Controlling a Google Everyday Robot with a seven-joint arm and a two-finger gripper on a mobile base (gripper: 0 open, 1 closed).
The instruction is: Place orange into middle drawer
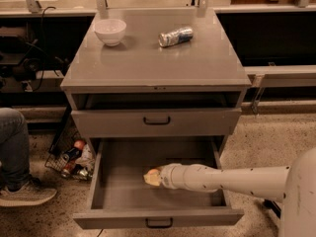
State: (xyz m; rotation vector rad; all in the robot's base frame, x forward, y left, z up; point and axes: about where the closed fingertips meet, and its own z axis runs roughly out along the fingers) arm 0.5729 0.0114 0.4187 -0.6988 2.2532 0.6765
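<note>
Found white tubular arm (232, 180) reaching nearly level from the right edge into the open wide grey middle drawer (158, 217), pale gripper (155, 177) low over the drawer floor, left of centre. Seen at its tip only an orange-yellow patch, taken for the small round orange fruit (148, 177); cannot tell how far the gripper is open or whether it holds the fruit. Noted arm base cut off at the right border.

The middle drawer (113, 220) is standing open from above; the gripper (152, 177) is sitting at its centre, leaving floor free around it.
</note>
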